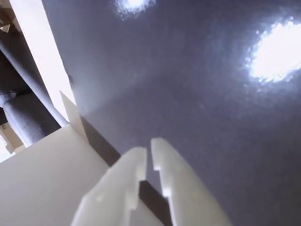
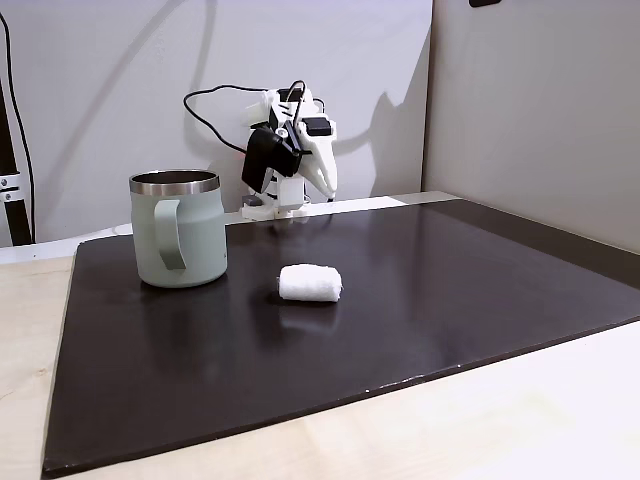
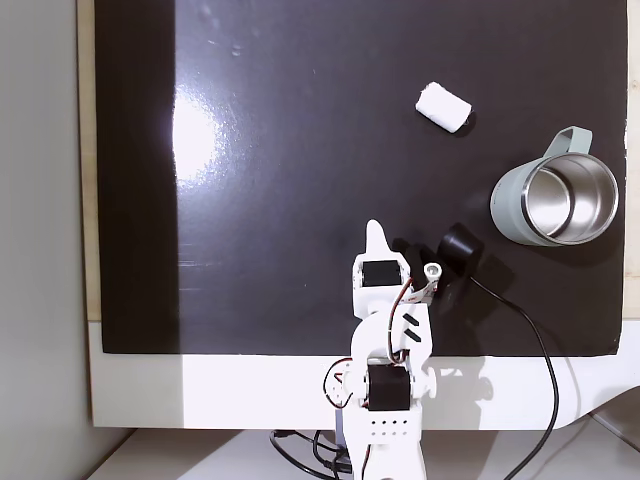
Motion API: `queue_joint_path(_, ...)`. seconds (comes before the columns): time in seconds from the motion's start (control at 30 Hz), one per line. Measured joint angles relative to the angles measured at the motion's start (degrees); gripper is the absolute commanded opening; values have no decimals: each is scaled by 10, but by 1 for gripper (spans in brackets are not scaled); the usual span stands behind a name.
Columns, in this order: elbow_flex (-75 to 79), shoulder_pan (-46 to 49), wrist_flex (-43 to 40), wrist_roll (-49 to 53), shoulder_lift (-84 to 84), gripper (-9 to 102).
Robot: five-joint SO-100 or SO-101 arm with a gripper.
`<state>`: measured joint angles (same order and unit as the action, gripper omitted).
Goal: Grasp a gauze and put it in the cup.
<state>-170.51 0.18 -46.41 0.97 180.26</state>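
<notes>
Wrist view: your tool (image 1: 149, 151) has its fingers nearly pressed together, nothing between them, over bare counter (image 1: 197, 94). In a fixed view the gauze (image 3: 443, 105) lies ahead and right of the tool (image 3: 375, 232), long axis diagonal, near the cup (image 3: 555, 200).

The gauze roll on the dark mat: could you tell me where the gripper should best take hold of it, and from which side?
Grip the gauze roll across its middle, coming down from above. It lies on its side on the dark mat, apart from the green mug, so its curved flanks are free for one finger each. Turn the gripper so the fingers close across the roll's long axis; the soft fuzzy body should give slightly.
</notes>
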Motion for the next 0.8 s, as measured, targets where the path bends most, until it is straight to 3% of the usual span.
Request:
queue_joint_path(0.5, 384, 36, -6, -105, -475, 1)
queue_joint_path(0.8, 611, 72, -81, -126, -686, 21)
